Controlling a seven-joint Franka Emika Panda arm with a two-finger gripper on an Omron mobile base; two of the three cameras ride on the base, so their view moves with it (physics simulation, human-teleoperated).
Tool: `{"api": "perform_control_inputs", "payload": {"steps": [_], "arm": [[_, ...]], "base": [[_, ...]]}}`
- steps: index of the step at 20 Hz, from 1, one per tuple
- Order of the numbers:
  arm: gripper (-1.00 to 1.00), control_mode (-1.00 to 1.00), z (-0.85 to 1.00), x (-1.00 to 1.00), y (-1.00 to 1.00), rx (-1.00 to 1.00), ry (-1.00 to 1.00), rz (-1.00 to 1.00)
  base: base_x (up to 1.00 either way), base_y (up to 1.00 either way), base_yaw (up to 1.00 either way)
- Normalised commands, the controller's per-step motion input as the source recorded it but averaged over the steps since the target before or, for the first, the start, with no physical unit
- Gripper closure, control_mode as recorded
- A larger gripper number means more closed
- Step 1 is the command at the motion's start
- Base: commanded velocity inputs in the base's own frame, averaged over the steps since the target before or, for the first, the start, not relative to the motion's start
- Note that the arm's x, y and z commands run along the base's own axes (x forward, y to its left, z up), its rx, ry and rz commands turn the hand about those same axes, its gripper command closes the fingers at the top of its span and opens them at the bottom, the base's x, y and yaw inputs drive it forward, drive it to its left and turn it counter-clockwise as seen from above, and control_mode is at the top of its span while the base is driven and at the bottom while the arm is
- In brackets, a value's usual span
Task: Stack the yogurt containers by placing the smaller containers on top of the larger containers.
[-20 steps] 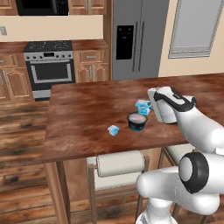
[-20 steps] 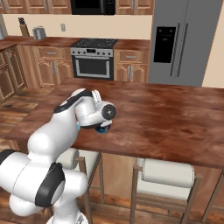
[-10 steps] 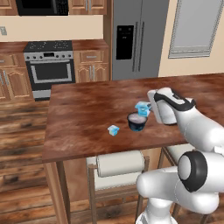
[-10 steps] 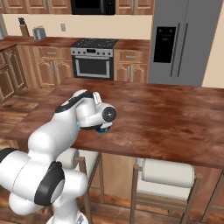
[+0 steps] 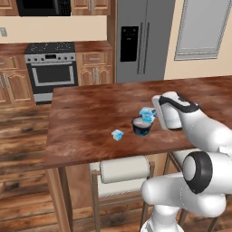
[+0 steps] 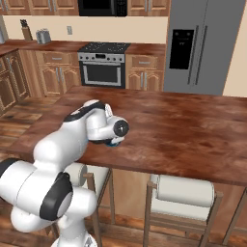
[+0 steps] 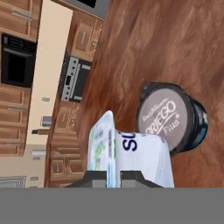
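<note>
My gripper (image 5: 152,113) is shut on a small light-blue cup (image 5: 147,113) and holds it upright, just above the right rim of the round dark tub (image 5: 141,127). The hand view puts that cup (image 7: 131,158) close up between the gripper (image 7: 113,177) fingers, and the tub (image 7: 173,118) with its greyish printed lid lies just beyond it. A second, tinier light-blue cup (image 5: 117,134) stands on the wooden island left of the tub. In the right base view my arm hides the held cup, and an edge of the tub (image 6: 115,143) peeks out under the wrist.
The wooden island counter (image 5: 90,113) stretches wide to the left and back. Stools with white cushions (image 5: 123,169) stand under its near edge. A stove (image 5: 51,68) and a fridge (image 5: 142,38) line the far wall.
The gripper with the light-blue cup has sunk slightly toward the dark tub. The tub and the other cup have stayed put.
</note>
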Motion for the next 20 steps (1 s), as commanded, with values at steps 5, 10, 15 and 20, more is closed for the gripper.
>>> {"api": "perform_control_inputs", "payload": {"steps": [5,10,15,20], "arm": [[1.0,-1.0,-0.15,0.15,0.0,0.0,0.0,0.0],[1.0,-1.0,-0.17,0.12,0.0,0.0,0.0,0.0],[1.0,-1.0,-0.14,0.09,0.0,0.02,0.0,0.0],[1.0,-1.0,-0.09,0.09,0.0,0.02,0.0,0.0]], "base": [[0.0,0.0,0.0],[0.0,0.0,0.0],[0.0,0.0,0.0],[0.0,0.0,0.0]]}}
